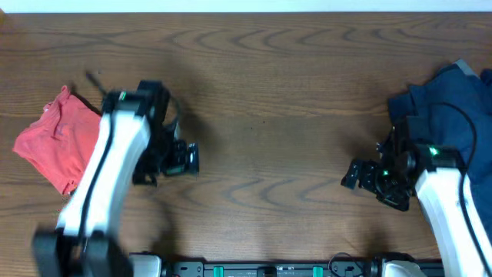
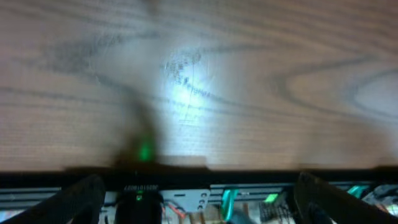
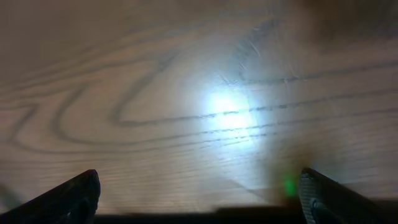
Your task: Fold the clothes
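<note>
Black fingers (image 2: 84, 198) of the left gripper (image 1: 187, 158) sit in the bottom corners of the left wrist view. The jaws are spread wide with no garment between them. Between their tips in that view runs the near edge of the tabletop (image 2: 249, 93), and under it a dark equipment rail (image 2: 186, 199) with small green lights.

The right wrist view shows much the same. Its two fingers (image 3: 71, 198) are set far apart at the lower corners, so the right gripper (image 1: 354, 174) also has its jaws spread, with nothing in them. A bright glare lies on the wood grain ahead.

From overhead, the left arm (image 1: 108, 173) rises from the lower left, and its gripper points toward the middle of the tabletop. A crumpled red garment (image 1: 54, 138) lies flat on the wood at the far left. It is just beside that arm's white link and apart from the gripper.

The right arm (image 1: 450, 204) comes in from the lower right, and its gripper points left over bare wood. A dark blue garment (image 1: 442, 100) is bunched in a heap by the right edge. It is just behind that arm's wrist, and part of the arm overlaps its lower edge in this view. The two garments are well apart, with the wide centre of the tabletop between them.
</note>
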Controlling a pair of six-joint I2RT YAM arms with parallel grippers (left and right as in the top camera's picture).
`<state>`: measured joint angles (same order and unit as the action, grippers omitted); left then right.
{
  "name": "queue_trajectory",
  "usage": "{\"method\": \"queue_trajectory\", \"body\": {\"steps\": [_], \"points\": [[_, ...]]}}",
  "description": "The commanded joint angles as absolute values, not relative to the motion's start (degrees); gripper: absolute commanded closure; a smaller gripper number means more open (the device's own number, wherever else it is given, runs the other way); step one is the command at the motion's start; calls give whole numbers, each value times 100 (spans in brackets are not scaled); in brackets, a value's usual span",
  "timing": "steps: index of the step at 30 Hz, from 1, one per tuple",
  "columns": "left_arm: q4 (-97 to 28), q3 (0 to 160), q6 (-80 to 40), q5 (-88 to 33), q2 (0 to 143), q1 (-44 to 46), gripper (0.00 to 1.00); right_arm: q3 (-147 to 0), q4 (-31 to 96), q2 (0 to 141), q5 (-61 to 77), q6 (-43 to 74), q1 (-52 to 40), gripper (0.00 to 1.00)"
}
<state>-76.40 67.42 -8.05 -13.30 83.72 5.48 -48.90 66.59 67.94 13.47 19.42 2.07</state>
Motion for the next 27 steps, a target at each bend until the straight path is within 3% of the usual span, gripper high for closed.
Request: {"method": "queue_trajectory", "body": {"steps": [1, 6, 12, 20, 27], "points": [[-7288, 6045, -735, -1275, 7054, 565, 2, -4777, 6536, 5599, 1245, 1804, 69, 1], [-6184, 5140, -845, -1214, 4641, 565, 2, -4370, 5948, 3155, -349, 2331, -156, 1], [-4976, 4941, -840, -1214, 2359, 565, 2, -4303, 5631, 976, -537, 2331, -154, 1], [-5030, 4941, -840, -1214, 974, 565, 2, -4324, 5752, 84, -534, 2333, -150, 1], [-5048, 4939, -840, -1214, 906, 565, 2, -4324, 6490, 89, -539, 2333, -148, 1]]}}
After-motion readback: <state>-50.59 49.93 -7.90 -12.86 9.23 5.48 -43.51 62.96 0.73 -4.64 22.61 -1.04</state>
